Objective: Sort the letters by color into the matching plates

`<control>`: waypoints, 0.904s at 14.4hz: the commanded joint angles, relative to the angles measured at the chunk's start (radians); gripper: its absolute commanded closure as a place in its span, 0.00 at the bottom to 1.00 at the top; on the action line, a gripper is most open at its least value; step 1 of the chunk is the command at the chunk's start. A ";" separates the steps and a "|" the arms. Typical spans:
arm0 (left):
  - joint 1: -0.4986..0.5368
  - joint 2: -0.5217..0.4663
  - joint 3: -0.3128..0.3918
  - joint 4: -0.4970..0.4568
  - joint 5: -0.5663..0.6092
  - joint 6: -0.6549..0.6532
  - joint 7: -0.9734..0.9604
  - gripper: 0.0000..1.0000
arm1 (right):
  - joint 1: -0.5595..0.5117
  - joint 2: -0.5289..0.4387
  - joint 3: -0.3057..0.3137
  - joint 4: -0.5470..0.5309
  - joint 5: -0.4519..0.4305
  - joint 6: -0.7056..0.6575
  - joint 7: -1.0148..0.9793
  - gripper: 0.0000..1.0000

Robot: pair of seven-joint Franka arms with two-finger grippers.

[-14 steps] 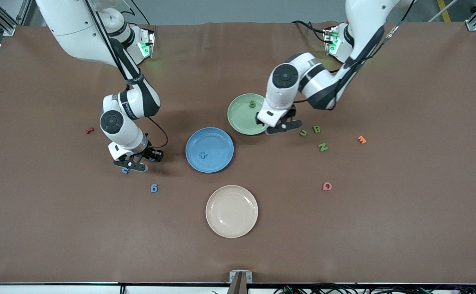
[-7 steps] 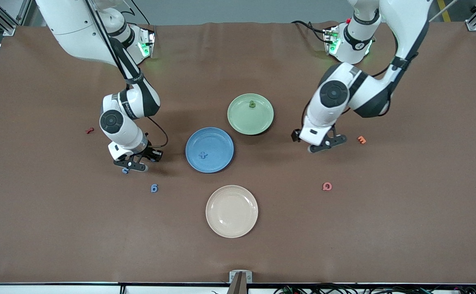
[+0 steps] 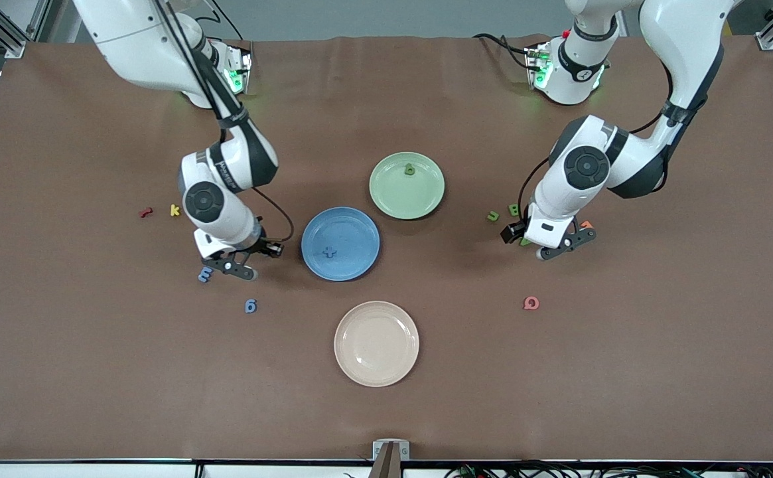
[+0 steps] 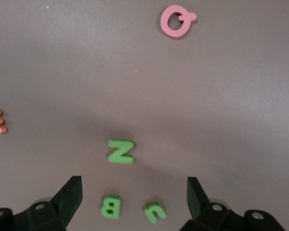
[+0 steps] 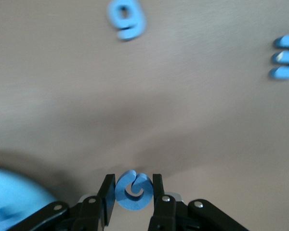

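Right gripper [image 5: 131, 199] clamps a curled blue letter [image 5: 133, 191] just above the table, beside the blue plate [image 3: 340, 243]. Left gripper [image 4: 135, 195] — jaws wide, nothing held — hangs over green letters N [image 4: 121, 151], B [image 4: 110, 206], U [image 4: 155, 212].

A robotics lab: brown-covered table [image 3: 94, 372] framed by aluminium rails [image 3: 1, 26], cables [image 3: 559, 470] along its edge

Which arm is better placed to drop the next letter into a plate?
The right. The right gripper already has its jaws shut on a small blue foam letter, close beside the round blue plate. The left gripper hangs open over the green foam letters, holding nothing.
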 commanded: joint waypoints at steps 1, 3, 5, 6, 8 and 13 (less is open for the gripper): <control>0.045 0.010 -0.009 -0.050 0.030 0.082 0.053 0.04 | 0.056 -0.009 -0.002 0.138 -0.003 -0.152 0.158 1.00; 0.048 0.026 -0.007 -0.076 0.031 0.131 0.064 0.04 | 0.090 -0.009 -0.002 0.155 -0.005 -0.174 0.224 1.00; 0.051 0.051 -0.007 -0.079 0.054 0.137 0.065 0.04 | 0.148 -0.007 -0.004 0.153 -0.006 -0.174 0.313 0.99; 0.052 0.068 -0.007 -0.081 0.065 0.140 0.065 0.04 | 0.170 -0.007 -0.002 0.153 -0.006 -0.178 0.351 0.96; 0.052 0.086 -0.006 -0.099 0.067 0.179 0.065 0.04 | 0.187 -0.004 -0.002 0.164 0.003 -0.181 0.374 0.01; 0.086 0.134 -0.004 -0.107 0.146 0.219 0.052 0.04 | 0.214 0.020 -0.004 0.173 -0.005 -0.166 0.419 0.00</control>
